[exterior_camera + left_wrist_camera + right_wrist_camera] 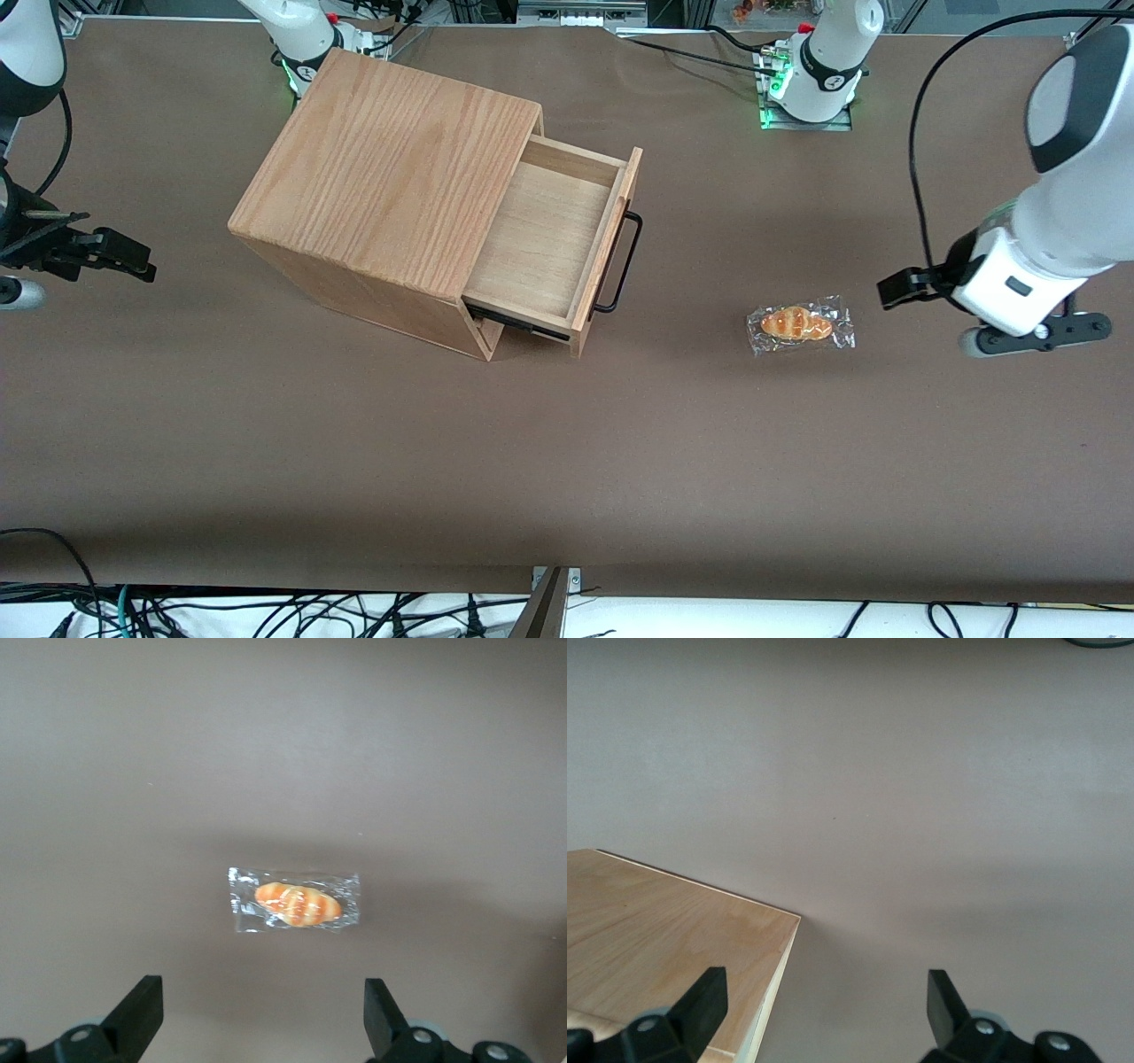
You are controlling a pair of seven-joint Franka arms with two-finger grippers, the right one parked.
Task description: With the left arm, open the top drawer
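The top drawer (549, 239) stands pulled partly out of the oak-grain cabinet (390, 168), and its pale plywood inside shows empty. Its thin black bar handle (620, 261) faces the working arm's end of the table. My left arm (1063, 213) hangs above the table toward that end, well apart from the drawer. My left gripper (1036, 341) is open and holds nothing; in the left wrist view it (263, 1010) looks down on the brown table, with both dark fingers spread wide.
A small bread roll in a clear wrapper (800, 324) lies on the table between the drawer front and my gripper. It also shows in the left wrist view (297, 904). The cabinet top (664, 939) shows in the right wrist view. Cables run along the table's near edge.
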